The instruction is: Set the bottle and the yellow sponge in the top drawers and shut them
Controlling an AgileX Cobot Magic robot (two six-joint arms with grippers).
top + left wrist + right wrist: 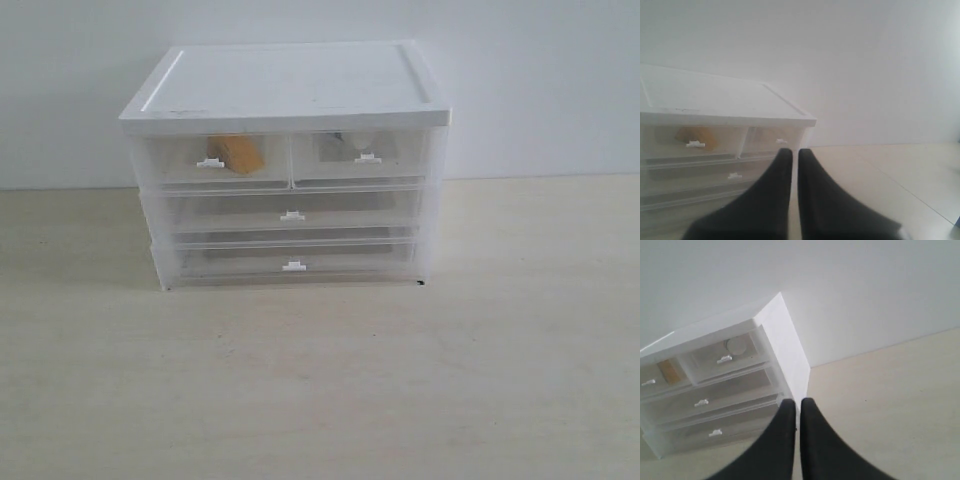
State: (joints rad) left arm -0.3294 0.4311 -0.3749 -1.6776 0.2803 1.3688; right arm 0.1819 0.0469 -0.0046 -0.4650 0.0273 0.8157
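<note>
Sponge (238, 153) and bottle (736, 345) are inside the cabinet (290, 85), and its small drawers are pushed in.
The sponge shows orange through the front of the cabinet's top left drawer (180, 165). The bottle is in the top right drawer (395, 160), dim behind the plastic, with only its round white end plain to see. The two wide drawers (250, 212) lower in the cabinet are shut too. The left gripper (795, 154) is out in front of the cabinet, jaws pressed nearly together, holding nothing. The right gripper (797, 402) is well back from the cabinet, jaws pressed nearly together as well, holding nothing.
</note>
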